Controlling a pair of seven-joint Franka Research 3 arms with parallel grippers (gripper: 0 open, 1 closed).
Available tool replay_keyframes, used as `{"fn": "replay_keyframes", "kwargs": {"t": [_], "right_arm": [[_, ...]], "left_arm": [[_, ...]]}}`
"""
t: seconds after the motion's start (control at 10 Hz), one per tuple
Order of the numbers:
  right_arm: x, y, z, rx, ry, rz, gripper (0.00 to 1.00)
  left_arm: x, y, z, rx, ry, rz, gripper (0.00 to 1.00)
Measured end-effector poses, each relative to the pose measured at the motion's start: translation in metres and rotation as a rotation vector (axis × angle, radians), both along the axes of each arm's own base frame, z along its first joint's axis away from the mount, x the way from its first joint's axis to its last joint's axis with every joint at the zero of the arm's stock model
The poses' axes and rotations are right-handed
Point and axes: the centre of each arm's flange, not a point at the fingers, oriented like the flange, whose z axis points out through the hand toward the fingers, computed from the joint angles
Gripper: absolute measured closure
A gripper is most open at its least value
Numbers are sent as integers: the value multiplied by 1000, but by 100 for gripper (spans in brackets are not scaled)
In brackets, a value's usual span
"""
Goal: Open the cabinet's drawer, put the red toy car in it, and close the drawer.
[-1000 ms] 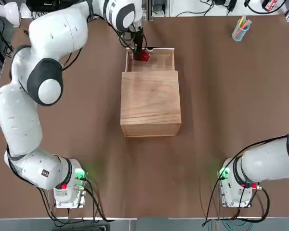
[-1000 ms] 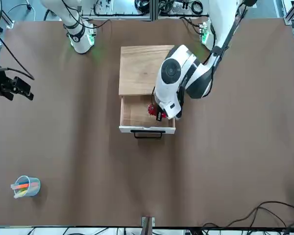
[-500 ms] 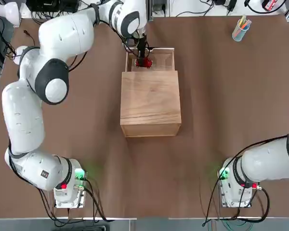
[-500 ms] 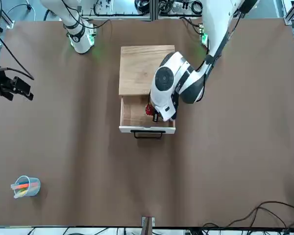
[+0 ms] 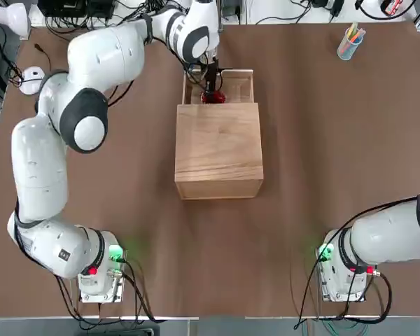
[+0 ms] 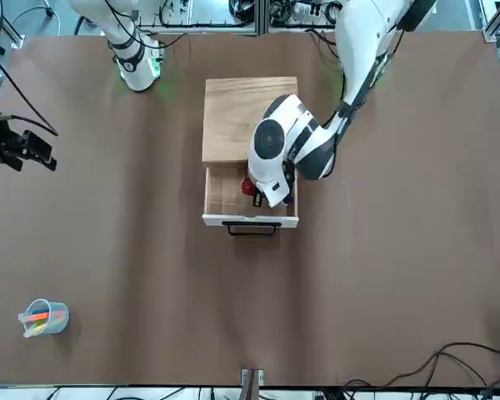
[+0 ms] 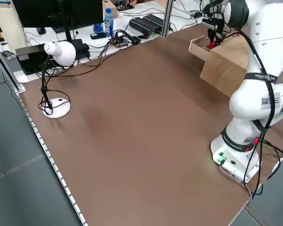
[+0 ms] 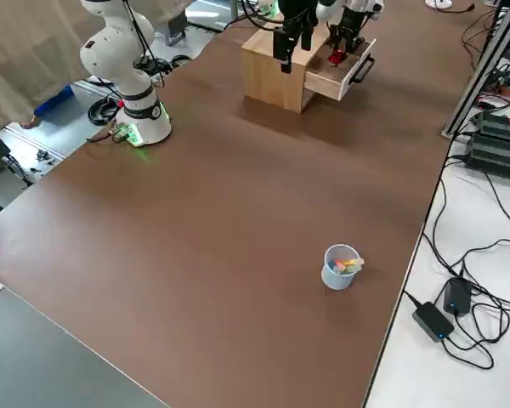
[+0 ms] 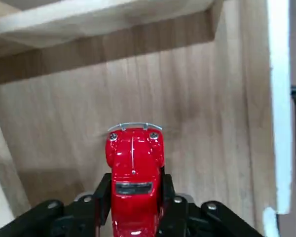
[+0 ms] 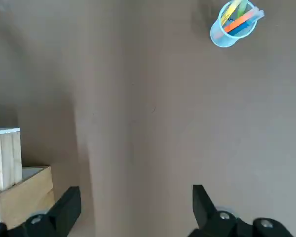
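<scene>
The brown surface spreads wide under both arms, and the wooden cabinet sits on it with its drawer pulled out, away from my bases. Closest in, my left hand is down at the open drawer, its fingers closed on the flanks of the red toy car. The car lies between them, within the drawer's walls, its bumper end reaching past the fingertips. I can't quite tell whether its wheels touch the drawer floor.

The bumper and two round headlights point away from my wrist, toward one of the drawer's side walls. Its long axis runs along the fingers, roughly parallel to the white drawer front with the black handle.

My right hand hangs over the surface on my right, well apart from the cabinet, fingers wide open and holding nothing. Farther out on that side, a pale blue cup of markers stands near the far edge. Beyond the surface I see a white desk with a monitor, a water bottle and tangled cables.
</scene>
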Motion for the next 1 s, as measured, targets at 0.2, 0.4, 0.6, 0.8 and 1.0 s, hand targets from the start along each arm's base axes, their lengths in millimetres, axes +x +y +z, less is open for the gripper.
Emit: {"fn": "replay_keyframes", "kwargs": {"t": [0.2, 0.4, 0.6, 0.8, 1.0], "right_arm": [[0, 0, 0, 1, 0, 0, 0], [0, 0, 0, 1, 0, 0, 0], [0, 0, 0, 1, 0, 0, 0], [0, 0, 0, 1, 0, 0, 0], [0, 1, 0, 2, 0, 2, 0]], "left_arm": [[0, -1, -4, 5, -2, 0, 56], [1, -1, -4, 6, -6, 1, 44], [2, -2, -1, 2, -11, 1, 14], [1, -5, 4, -6, -19, -1, 3], [-2, -9, 14, -10, -25, -8, 2]]}}
